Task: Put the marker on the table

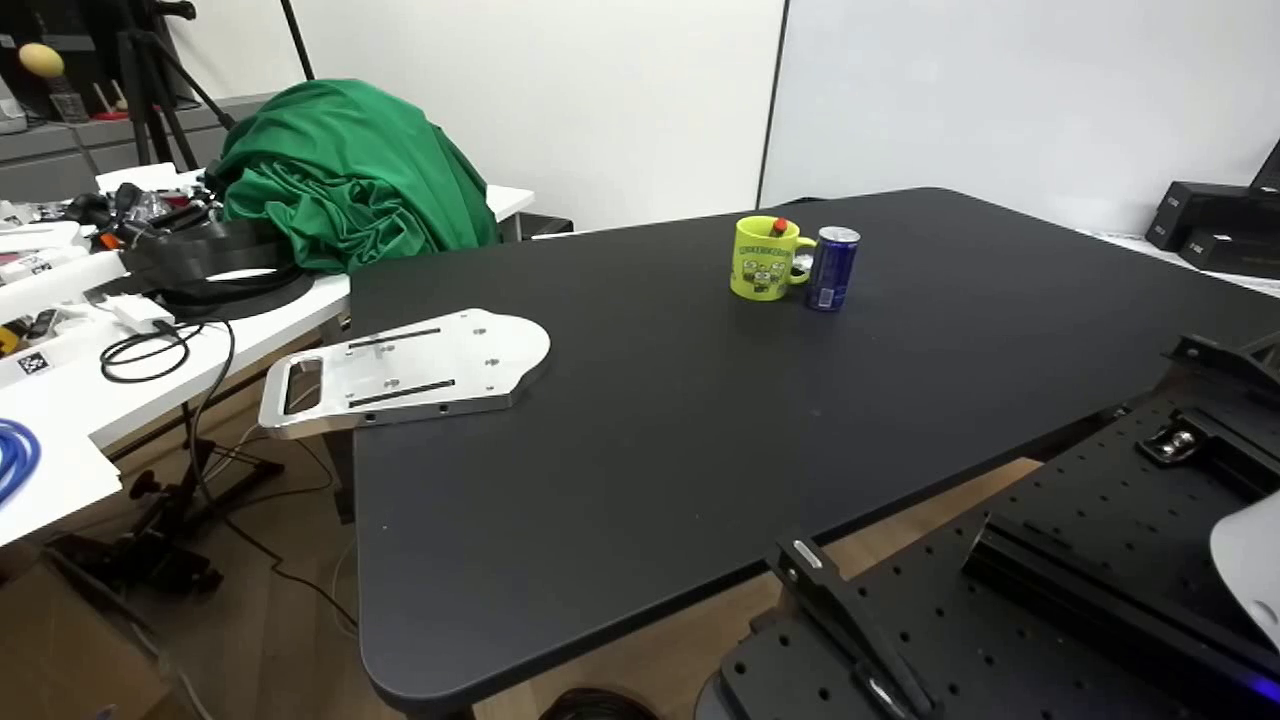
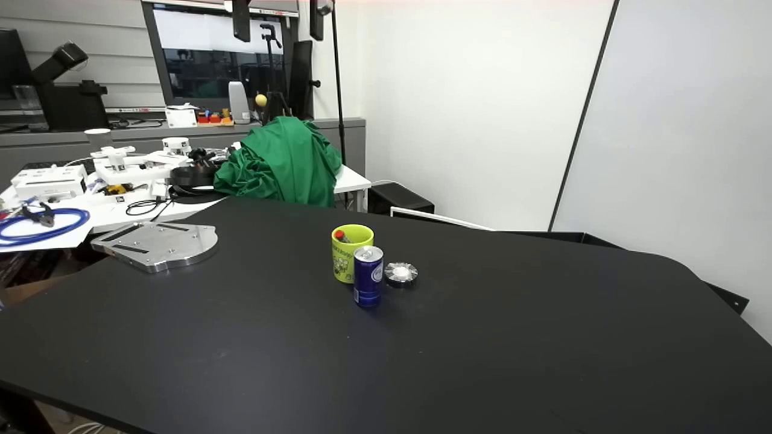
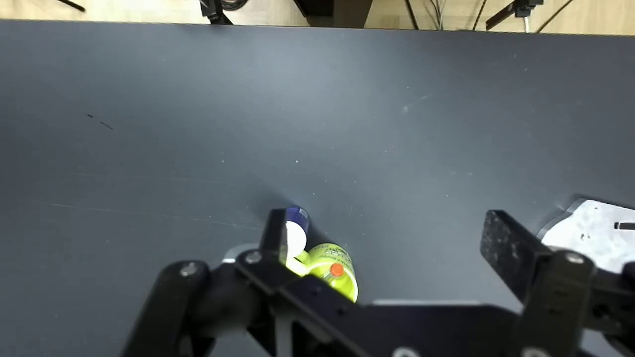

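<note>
The marker leans inside the yellow mug, with only its red-orange end and a short part of its body showing; the rest is hidden in the mug. The marker shows likewise in an exterior view and in the wrist view. The mug stands upright on the black table. My gripper is open and empty, high above the table. Its fingertips show at the top edge of an exterior view. In the wrist view the mug lies below, nearer the left finger.
A small blue can stands close beside the mug, on its handle side. A round silver disc lies next to them. A silver metal plate overhangs the table's edge. A cluttered white table holds a green cloth.
</note>
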